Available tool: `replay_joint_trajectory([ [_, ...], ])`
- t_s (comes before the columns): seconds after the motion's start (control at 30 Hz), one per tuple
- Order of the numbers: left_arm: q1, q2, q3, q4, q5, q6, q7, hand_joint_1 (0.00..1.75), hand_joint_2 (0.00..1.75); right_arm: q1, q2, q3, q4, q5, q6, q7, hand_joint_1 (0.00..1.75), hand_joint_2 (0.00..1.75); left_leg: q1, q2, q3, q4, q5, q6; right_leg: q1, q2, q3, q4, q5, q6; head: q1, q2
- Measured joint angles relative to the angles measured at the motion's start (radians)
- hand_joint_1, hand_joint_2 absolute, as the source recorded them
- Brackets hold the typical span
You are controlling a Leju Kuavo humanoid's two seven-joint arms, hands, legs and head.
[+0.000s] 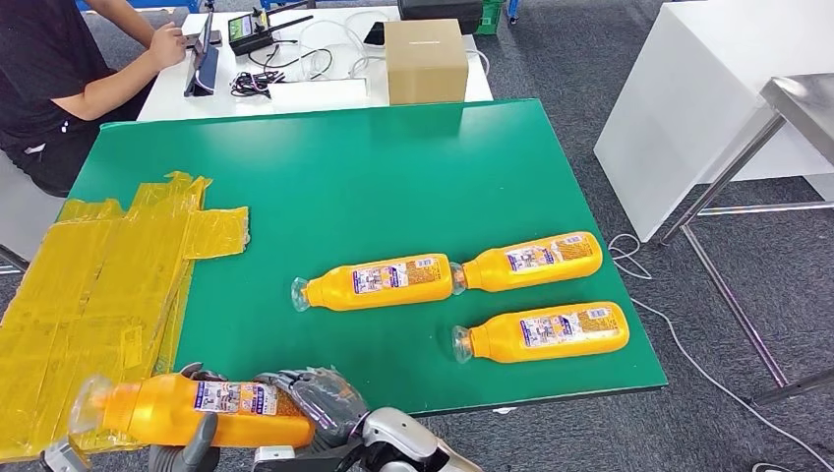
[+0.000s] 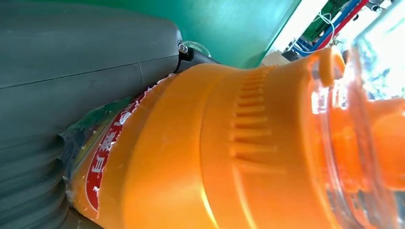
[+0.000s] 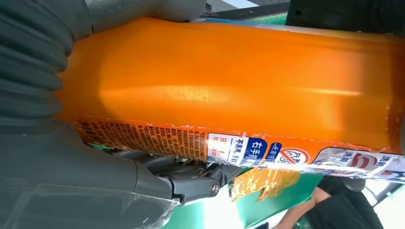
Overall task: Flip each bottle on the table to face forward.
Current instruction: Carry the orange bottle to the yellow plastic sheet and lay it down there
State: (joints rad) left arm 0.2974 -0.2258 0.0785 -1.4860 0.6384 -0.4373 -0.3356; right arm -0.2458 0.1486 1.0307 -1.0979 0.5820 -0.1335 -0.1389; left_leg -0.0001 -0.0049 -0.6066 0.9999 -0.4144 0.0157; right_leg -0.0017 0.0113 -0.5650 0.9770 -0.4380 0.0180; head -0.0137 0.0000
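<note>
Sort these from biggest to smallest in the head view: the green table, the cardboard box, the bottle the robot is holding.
1. green table, by far the largest.
2. held bottle: it is nearer the camera, so looks larger than the box.
3. cardboard box.

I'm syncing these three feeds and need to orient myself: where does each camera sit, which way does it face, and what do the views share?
Head view: high on the body, looking forward and down at the green table; left hand and right hand hold the orange bottle.
Left wrist view: behind the left hand, facing the bottle's clear cap.
Right wrist view: behind the right hand, facing the bottle's body and label.
All three share that bottle.
</note>
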Motion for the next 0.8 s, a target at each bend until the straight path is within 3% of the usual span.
replay_joint_trajectory([
  [0.03, 0.000, -0.002, 0.000, -0.005, -0.005, -0.002, -0.001, 1.75, 1.75, 0.007, -0.001, -0.004, -0.004, 0.003, -0.013, 0.000, 0.10, 1.75, 0.000, 0.000, 0.000, 0.000, 0.000, 0.000, 0.000, 0.000, 0.000, 0.000, 0.000, 0.000, 0.000, 0.000],
  [0.07, 0.001, -0.004, 0.000, -0.011, -0.013, -0.003, -0.004, 1.75, 1.75, 0.015, -0.004, -0.010, -0.010, 0.008, -0.030, 0.000, 0.00, 1.31, 0.000, 0.000, 0.000, 0.000, 0.000, 0.000, 0.000, 0.000, 0.000, 0.000, 0.000, 0.000, 0.000, 0.000],
  [0.17, 0.001, -0.005, 0.011, -0.036, -0.058, 0.010, -0.028, 1.75, 1.75, 0.045, -0.017, -0.036, -0.038, 0.030, -0.088, -0.002, 0.00, 0.00, 0.000, 0.000, 0.000, 0.000, 0.000, 0.000, 0.000, 0.000, 0.000, 0.000, 0.000, 0.000, 0.000, 0.000],
  [0.3, 0.007, -0.005, 0.052, -0.074, -0.136, 0.027, -0.052, 1.75, 1.75, 0.093, -0.041, -0.092, -0.092, 0.053, -0.152, -0.005, 0.00, 0.00, 0.000, 0.000, -0.001, 0.000, 0.000, 0.000, 0.000, 0.000, -0.001, 0.000, 0.000, 0.000, 0.000, 0.000],
  [0.6, 0.011, -0.008, 0.086, -0.105, -0.181, 0.037, -0.055, 1.75, 1.75, 0.134, -0.058, -0.140, -0.144, 0.070, -0.178, -0.014, 0.00, 0.00, 0.000, 0.000, -0.001, 0.000, 0.000, 0.000, 0.000, 0.000, -0.001, 0.000, 0.000, 0.000, 0.000, 0.000],
  [0.8, 0.016, -0.016, 0.217, -0.236, -0.560, 0.292, -0.173, 1.75, 1.75, 0.311, -0.162, -0.260, -0.414, 0.093, -0.333, -0.002, 0.00, 0.00, 0.000, -0.003, -0.003, 0.000, -0.001, 0.000, 0.000, -0.002, -0.002, 0.000, 0.000, 0.000, 0.000, 0.000],
])
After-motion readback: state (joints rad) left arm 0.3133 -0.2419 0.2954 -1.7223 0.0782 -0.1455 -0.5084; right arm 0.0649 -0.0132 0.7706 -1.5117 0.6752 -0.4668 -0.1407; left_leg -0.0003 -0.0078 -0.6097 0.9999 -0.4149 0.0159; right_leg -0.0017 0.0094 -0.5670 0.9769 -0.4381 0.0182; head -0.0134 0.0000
